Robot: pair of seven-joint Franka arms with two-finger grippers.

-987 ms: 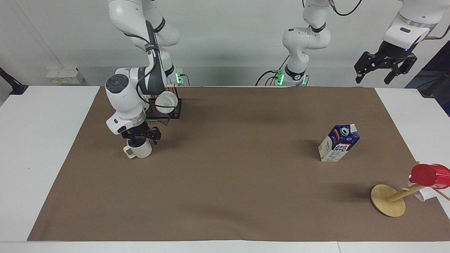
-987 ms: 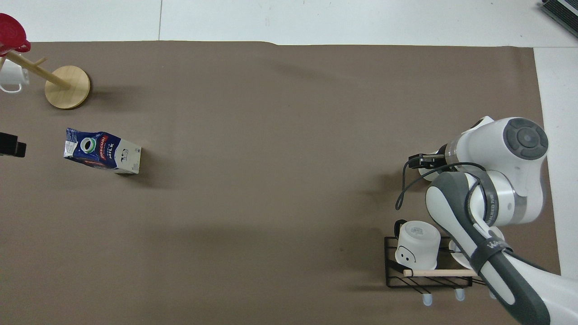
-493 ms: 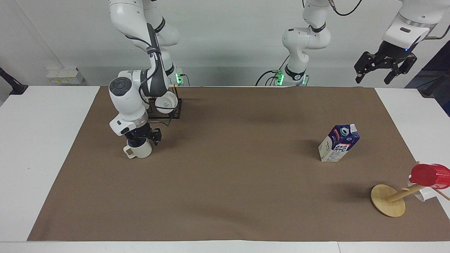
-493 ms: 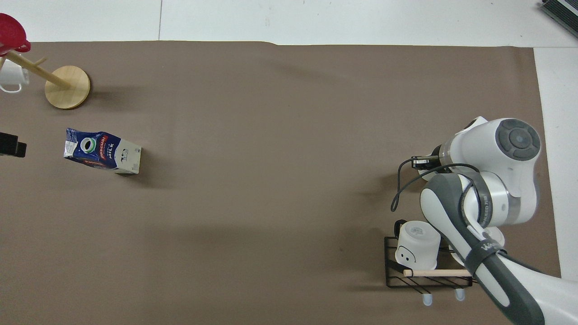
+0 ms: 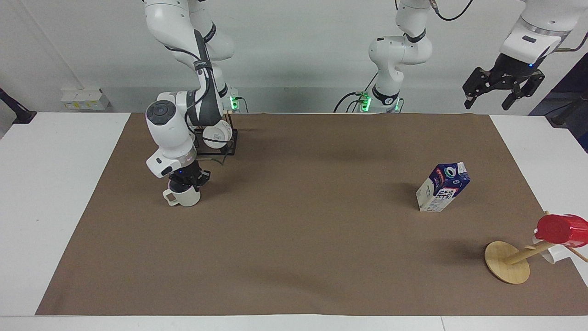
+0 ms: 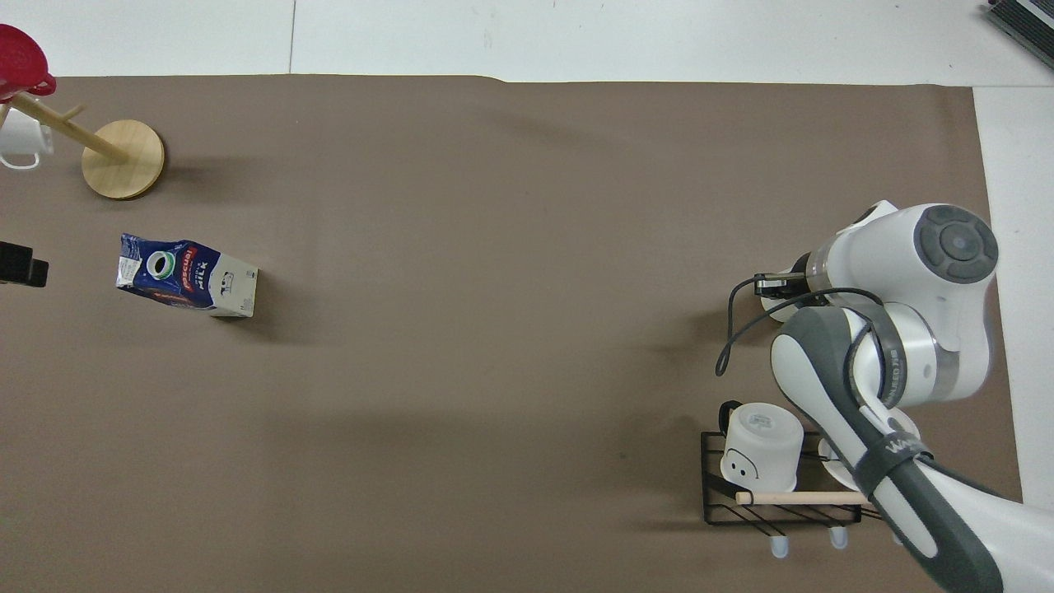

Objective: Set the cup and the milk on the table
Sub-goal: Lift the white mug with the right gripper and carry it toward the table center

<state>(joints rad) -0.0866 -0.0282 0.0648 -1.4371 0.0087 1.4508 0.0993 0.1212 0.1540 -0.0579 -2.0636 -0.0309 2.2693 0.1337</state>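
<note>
Since the earlier frames the right arm's wrist has been swung a little toward the rack, while the cup is left where it was — upright on the mat of the worktop, toward the right arm's end. The right end effector is seen closed on the cup's rim, so release is judged outstanding. The milk stands on the mat toward the left arm's end, well below the raised, spread-fingered left end effector — that half looks done.
</note>
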